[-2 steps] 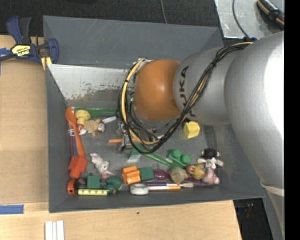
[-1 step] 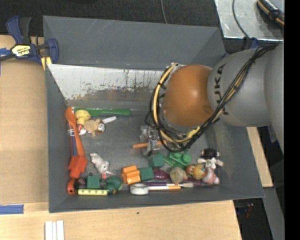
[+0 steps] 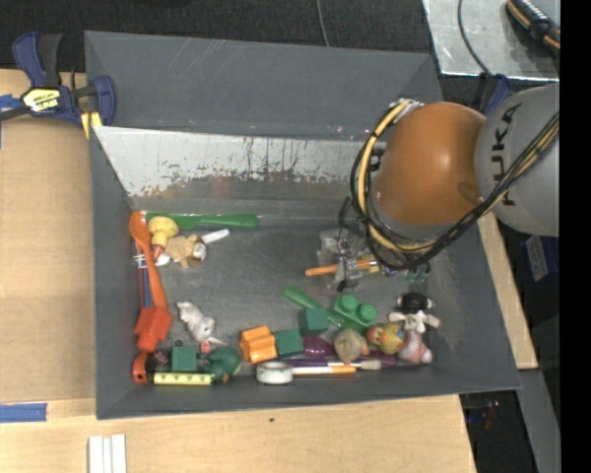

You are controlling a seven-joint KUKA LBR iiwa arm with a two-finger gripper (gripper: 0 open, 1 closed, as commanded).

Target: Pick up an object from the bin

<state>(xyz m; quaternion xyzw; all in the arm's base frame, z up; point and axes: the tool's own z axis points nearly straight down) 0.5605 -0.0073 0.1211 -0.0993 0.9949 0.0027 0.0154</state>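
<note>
Along the lower wall of the grey metal bin, a heap of small toys, green plastic blocks nearest. Centre-right, the gripper is down at a thin orange stick; can't tell its grip state. Further back, upper left, a long green plastic rod.

The bin is grey. An orange spoon lies along its left edge and a green stick at the back. Near the front edge are an orange block, a green block and a white ring.
</note>
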